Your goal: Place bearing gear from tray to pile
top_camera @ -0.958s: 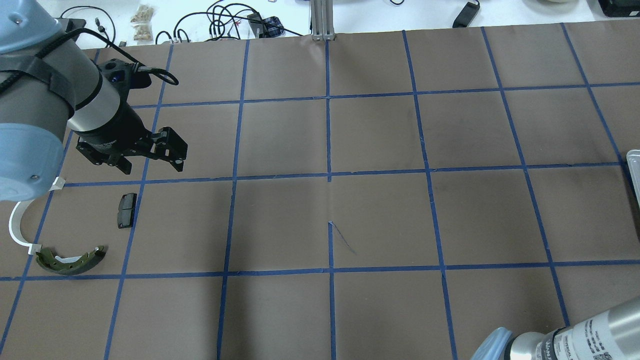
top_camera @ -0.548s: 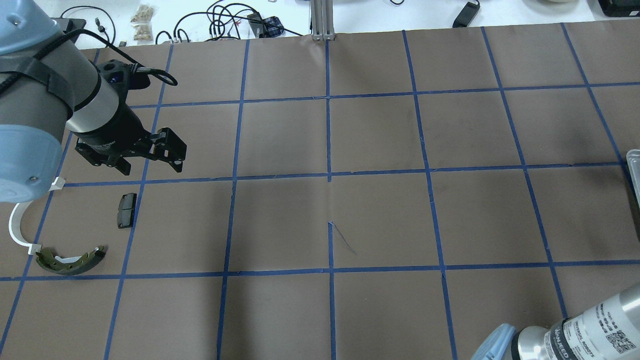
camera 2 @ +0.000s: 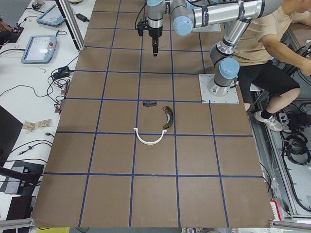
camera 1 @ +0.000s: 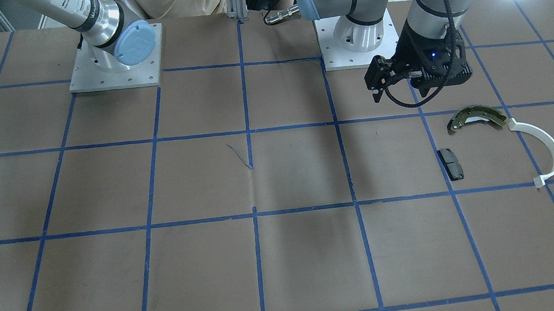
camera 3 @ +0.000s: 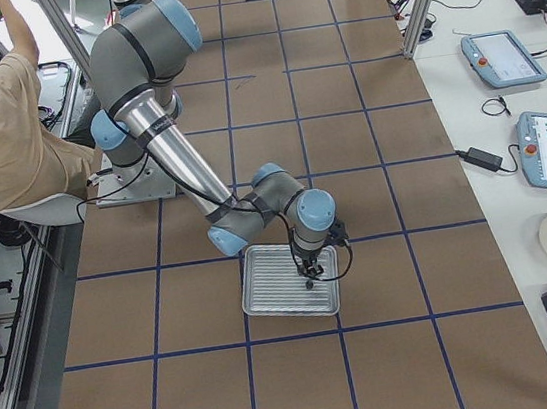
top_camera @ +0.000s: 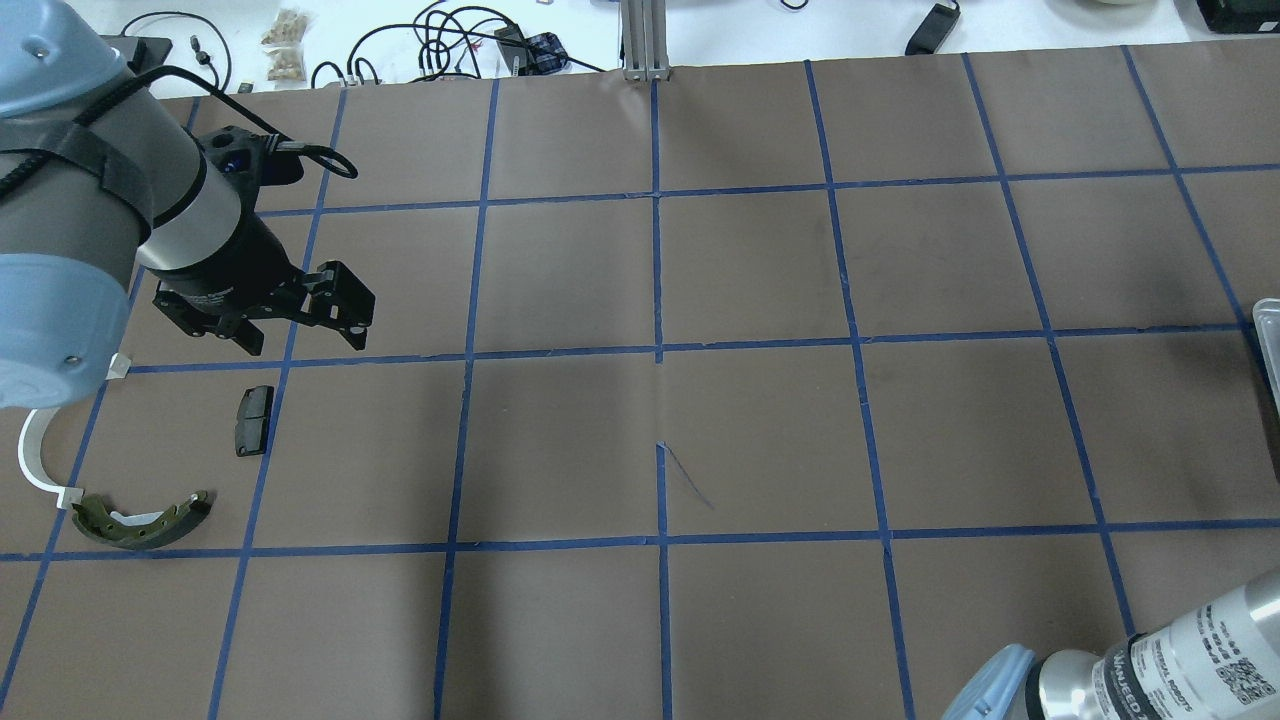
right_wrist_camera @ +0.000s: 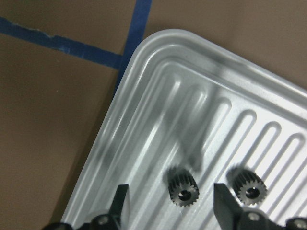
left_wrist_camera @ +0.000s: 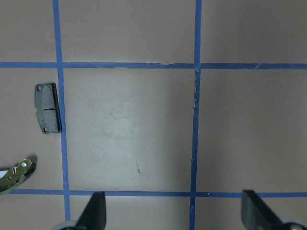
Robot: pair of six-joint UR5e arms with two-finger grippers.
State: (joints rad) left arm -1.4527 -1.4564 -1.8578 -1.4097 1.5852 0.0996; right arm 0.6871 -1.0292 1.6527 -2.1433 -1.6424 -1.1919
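The white-silver ribbed tray [right_wrist_camera: 158, 96] fills the right wrist view and holds two small dark bearing gears. My right gripper [right_wrist_camera: 171, 203] is open just above the tray, its fingers on either side of the left gear [right_wrist_camera: 182, 188]; the second gear [right_wrist_camera: 249, 188] lies just right of the right finger. The tray's edge shows in the overhead view [top_camera: 1268, 340]. The pile lies at the far left: an olive-gold brake shoe [top_camera: 145, 520], a white plastic arc [top_camera: 35, 460] and a dark grey pad [top_camera: 253, 420]. My left gripper [top_camera: 300, 328] is open and empty, hovering beyond the pad.
Brown paper with a blue tape grid covers the table [top_camera: 660, 400]. Cables and small items lie beyond its far edge [top_camera: 450, 40]. A seated person [camera 2: 272, 53] is beside the robot bases. Tablets lie on the side bench [camera 3: 506, 58].
My right arm's forearm has shifted slightly up at the overhead view's bottom corner. My left gripper has barely moved. The pile parts have not moved.
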